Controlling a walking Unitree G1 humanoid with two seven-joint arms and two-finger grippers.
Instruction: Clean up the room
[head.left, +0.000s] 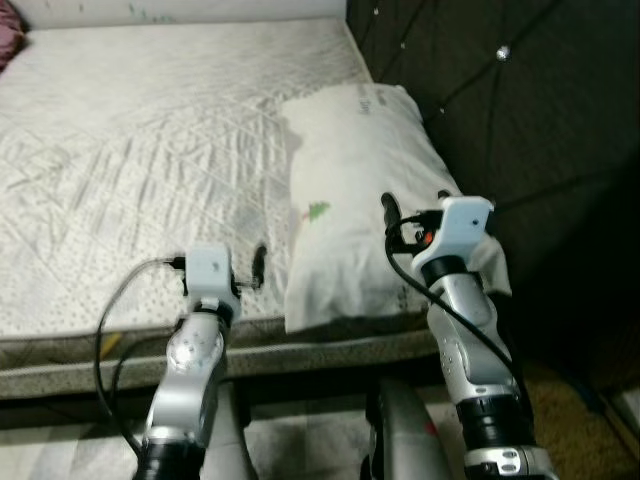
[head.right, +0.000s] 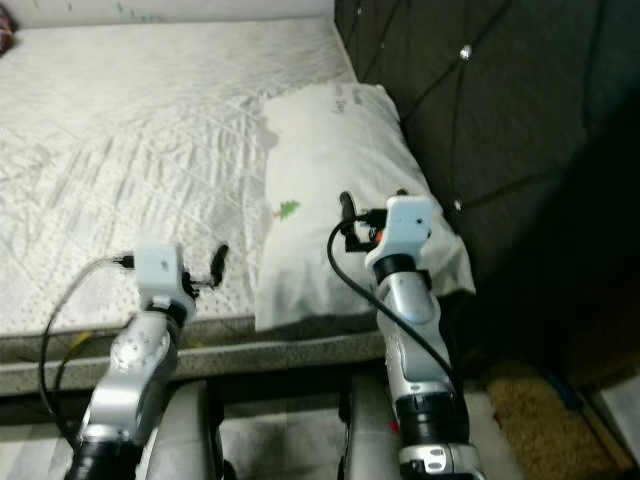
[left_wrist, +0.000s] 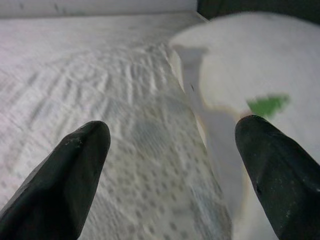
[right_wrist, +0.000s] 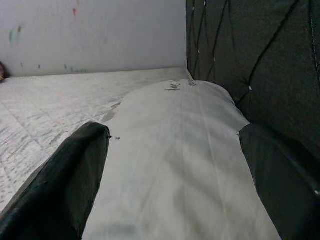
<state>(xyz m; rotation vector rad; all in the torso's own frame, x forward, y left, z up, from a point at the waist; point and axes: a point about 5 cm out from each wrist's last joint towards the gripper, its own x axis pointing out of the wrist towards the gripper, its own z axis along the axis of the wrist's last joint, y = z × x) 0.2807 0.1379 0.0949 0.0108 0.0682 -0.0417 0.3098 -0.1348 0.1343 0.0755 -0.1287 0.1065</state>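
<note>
Bedroom: bare quilted white mattress (head.left: 150, 150) on a bed, dark padded headboard (head.left: 500, 100) along the 3 o'clock side, pale wall (right_wrist: 95, 35) at 12 o'clock. White pillow (head.left: 350, 190) with a small green print, lying flat on the mattress at about 1 o'clock, its long side against the headboard, one corner hanging past the mattress edge. Left claw (left_wrist: 170, 170) low over the mattress near the front edge, just beside the pillow's 9 o'clock side, fingers spread wide, gripping nothing. Right claw (right_wrist: 175, 180) above the pillow's near end, fingers likewise wide apart, empty. Brown rug (head.left: 575, 420) on the floor at 5 o'clock.
</note>
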